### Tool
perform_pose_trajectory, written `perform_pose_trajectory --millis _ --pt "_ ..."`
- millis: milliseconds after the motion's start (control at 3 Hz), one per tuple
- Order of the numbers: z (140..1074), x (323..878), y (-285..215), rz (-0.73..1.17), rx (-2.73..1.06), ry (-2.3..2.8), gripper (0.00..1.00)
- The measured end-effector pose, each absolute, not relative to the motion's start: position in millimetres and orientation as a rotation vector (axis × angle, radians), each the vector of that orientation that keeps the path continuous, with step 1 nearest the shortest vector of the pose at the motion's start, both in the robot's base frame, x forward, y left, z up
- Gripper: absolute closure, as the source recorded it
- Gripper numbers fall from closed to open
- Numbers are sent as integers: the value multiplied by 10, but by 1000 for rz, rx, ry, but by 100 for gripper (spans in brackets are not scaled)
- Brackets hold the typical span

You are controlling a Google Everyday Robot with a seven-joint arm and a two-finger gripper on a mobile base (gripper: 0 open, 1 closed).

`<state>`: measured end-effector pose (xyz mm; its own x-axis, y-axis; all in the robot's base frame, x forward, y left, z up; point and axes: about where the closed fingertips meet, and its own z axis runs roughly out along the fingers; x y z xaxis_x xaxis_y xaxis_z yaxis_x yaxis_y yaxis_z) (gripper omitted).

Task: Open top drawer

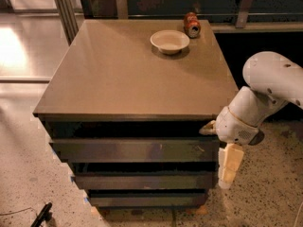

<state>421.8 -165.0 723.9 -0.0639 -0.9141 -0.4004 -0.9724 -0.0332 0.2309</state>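
The top drawer (135, 150) is the widest of three dark glossy fronts under the brown cabinet top (128, 74). A dark gap shows above its front panel, and its interior is hidden. My gripper (226, 157) hangs from the white arm (272, 82) at the drawer's right end, level with the front panel and close against its right edge. A cream part of it points down beside the panel, and a small tip reaches left toward the gap above the drawer.
Two narrower dark drawers (144, 180) sit below the top one. A white bowl (170, 41) and a red can (191, 24) stand at the back of the cabinet top. Speckled floor lies left and right. A dark object (41, 215) lies at the bottom left.
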Motion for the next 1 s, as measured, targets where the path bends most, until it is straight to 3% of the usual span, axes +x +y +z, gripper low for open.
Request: perform_pose_trajectory --millis 1000 --pt "7045 4375 -1522 739 -2048 2043 0"
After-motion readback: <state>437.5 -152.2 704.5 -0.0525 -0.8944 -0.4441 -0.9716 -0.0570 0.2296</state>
